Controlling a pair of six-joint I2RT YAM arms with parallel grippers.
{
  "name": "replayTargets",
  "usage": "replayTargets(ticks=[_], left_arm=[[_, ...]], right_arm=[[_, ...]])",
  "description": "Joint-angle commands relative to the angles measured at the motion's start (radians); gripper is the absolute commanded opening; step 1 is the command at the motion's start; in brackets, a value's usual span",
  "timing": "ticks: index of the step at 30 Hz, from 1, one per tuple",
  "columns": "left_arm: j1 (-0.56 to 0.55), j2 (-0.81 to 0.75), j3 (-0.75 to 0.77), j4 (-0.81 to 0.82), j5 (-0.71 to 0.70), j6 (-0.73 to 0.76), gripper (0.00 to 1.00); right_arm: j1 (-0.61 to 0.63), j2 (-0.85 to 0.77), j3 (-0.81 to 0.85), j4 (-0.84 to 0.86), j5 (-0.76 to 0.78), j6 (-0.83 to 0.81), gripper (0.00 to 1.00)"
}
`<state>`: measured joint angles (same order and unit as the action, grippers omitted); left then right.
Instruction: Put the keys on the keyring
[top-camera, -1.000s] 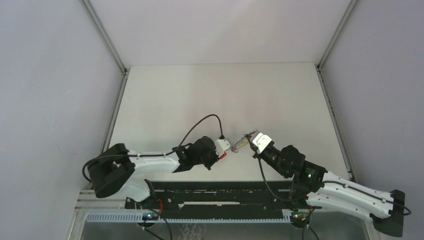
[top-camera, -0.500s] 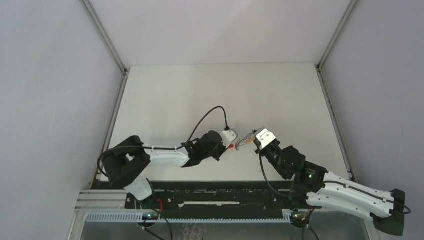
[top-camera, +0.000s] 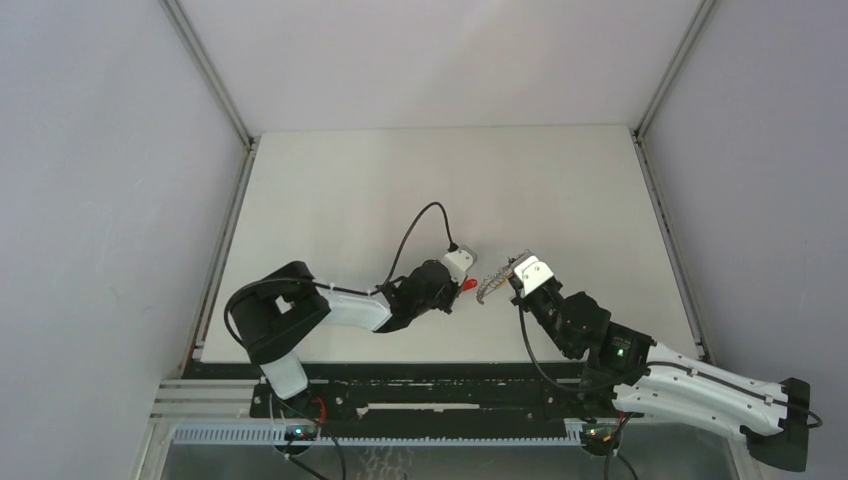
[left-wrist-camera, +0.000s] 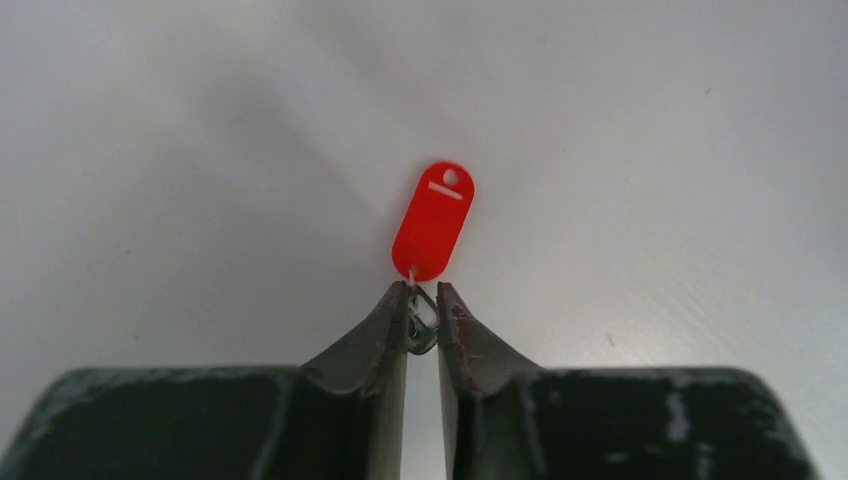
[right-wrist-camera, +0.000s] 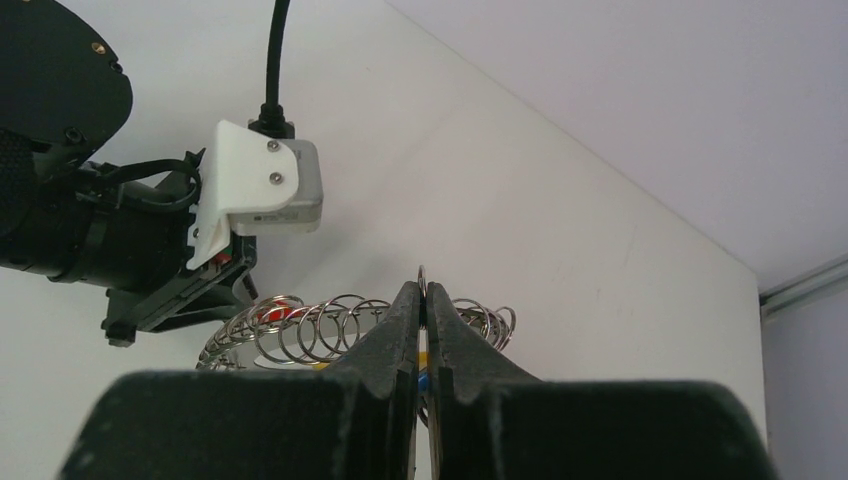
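Left claw has reached further right over the table than a second ago, and its jaws, pressed tight then, now stand a crack apart. The red key pokes out beyond the tips with its little metal loop in the gap; whether it is pinched or slipping free I cannot tell. Just right of it hangs the keyring, a coil of wire loops, closer to the red head than before. The right claw is clamped shut on one loop and has barely moved. It looks to me like a hand-off, and letting go only counts if the loop has caught.
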<state>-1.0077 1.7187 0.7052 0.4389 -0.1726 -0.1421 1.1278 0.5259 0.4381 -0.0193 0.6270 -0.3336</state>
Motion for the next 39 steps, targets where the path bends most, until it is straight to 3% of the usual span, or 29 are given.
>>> replayTargets(ticks=[1,6,11,20,30,39], left_arm=[[0.003,-0.064,-0.018,0.101,-0.024,-0.034,0.26],[0.004,-0.239,-0.113,0.112,-0.033,0.001,0.38],[0.028,-0.502,-0.243,0.116,0.013,0.087,0.47],[0.179,-0.854,-0.362,0.215,0.39,0.171,0.53],[0.235,-0.859,-0.362,0.359,0.713,0.196,0.53],[0.235,-0.826,-0.321,0.292,0.828,0.261,0.46]], right_arm=[[0.007,-0.01,0.019,0.046,-0.03,0.009,0.0],[-0.009,-0.004,0.019,0.046,-0.105,-0.004,0.0],[-0.071,-0.005,0.021,0.063,-0.321,-0.027,0.0],[-0.25,0.068,0.058,0.117,-0.782,-0.03,0.0],[-0.355,0.169,0.114,0.226,-1.173,0.001,0.0],[-0.357,0.242,0.155,0.243,-1.262,0.01,0.0]])
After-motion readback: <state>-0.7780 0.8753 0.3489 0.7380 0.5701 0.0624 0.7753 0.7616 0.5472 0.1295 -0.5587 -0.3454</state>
